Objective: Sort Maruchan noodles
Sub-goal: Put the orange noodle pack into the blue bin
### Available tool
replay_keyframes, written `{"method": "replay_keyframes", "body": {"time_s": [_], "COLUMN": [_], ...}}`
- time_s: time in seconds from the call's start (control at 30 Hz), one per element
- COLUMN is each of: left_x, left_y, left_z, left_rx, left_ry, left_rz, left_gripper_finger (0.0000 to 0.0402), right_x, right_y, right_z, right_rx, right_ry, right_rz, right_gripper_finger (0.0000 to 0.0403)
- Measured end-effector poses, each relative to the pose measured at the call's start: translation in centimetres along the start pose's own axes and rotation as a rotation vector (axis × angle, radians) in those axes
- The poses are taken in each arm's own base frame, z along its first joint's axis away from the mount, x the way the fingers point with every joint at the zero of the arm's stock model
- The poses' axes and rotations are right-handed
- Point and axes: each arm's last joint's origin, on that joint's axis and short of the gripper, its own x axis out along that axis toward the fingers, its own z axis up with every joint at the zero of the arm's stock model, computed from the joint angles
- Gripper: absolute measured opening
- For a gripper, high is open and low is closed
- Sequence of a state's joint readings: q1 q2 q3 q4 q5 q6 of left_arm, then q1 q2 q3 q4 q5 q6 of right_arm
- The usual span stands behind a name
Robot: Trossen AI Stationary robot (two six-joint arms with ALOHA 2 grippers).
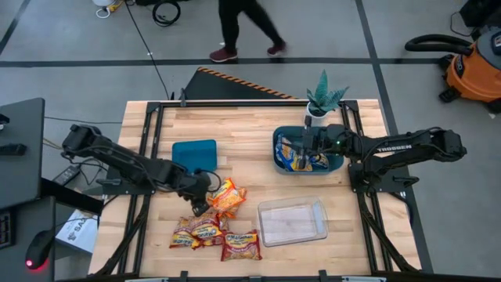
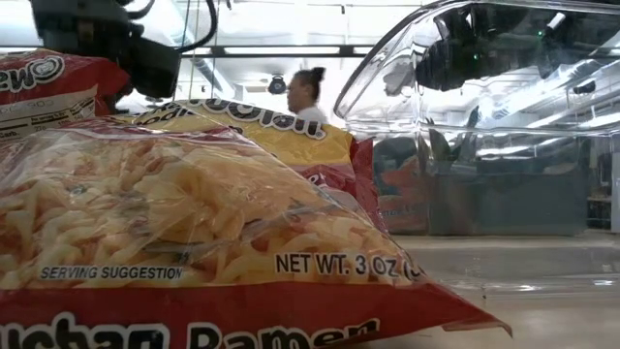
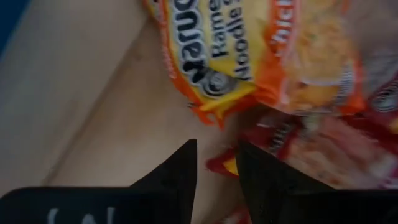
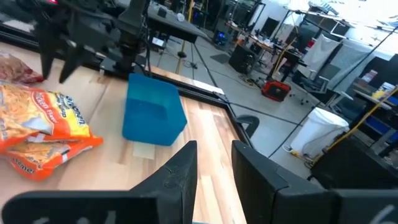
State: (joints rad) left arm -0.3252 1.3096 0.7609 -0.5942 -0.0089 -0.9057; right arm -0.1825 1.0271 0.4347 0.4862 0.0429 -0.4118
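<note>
An orange Maruchan packet lies on the table, its near end overlapping two red-and-yellow packets that lie flat closer to the near edge. My left gripper points steeply down just left of the orange packet. In the left wrist view my left gripper is open by a narrow gap with nothing in it, above the orange packet's corner and a red packet's edge. My right gripper hovers level over the right teal bin, which holds blue-and-yellow packets. In its own view my right gripper is open and empty.
A second teal bin stands just beyond my left gripper. A clear plastic container sits at the near right, beside the red packets. A potted plant stands at the far edge behind the right bin. A person walks past beyond the table.
</note>
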Motion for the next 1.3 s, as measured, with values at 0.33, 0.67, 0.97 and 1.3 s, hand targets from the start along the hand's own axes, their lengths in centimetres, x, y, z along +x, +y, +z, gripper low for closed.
{"method": "replay_keyframes", "body": {"time_s": [0.33, 0.67, 0.97, 1.3], "left_x": [2.1, 2.9, 2.9, 2.9], "left_y": [0.2, 0.3, -0.2, 0.0], "left_z": [0.0, 0.0, 0.3, 0.5], "left_rx": [0.081, 0.083, 0.119, 0.185], "left_ry": [0.028, 0.042, 0.004, -0.058], "left_rz": [0.096, 0.122, 0.073, 0.136], "left_gripper_finger": [0.0117, 0.017, 0.0223, 0.0196], "right_x": [0.0, 0.0, 0.0, 0.0], "right_y": [0.1, 0.1, 0.1, 0.1], "right_z": [-0.1, -0.1, -0.1, -0.1], "right_rx": [0.009, 0.011, 0.011, 0.008], "right_ry": [0.006, 0.006, 0.005, 0.004], "right_rz": [0.015, 0.015, 0.014, 0.014], "right_gripper_finger": [0.0105, 0.0105, 0.0105, 0.0105]}}
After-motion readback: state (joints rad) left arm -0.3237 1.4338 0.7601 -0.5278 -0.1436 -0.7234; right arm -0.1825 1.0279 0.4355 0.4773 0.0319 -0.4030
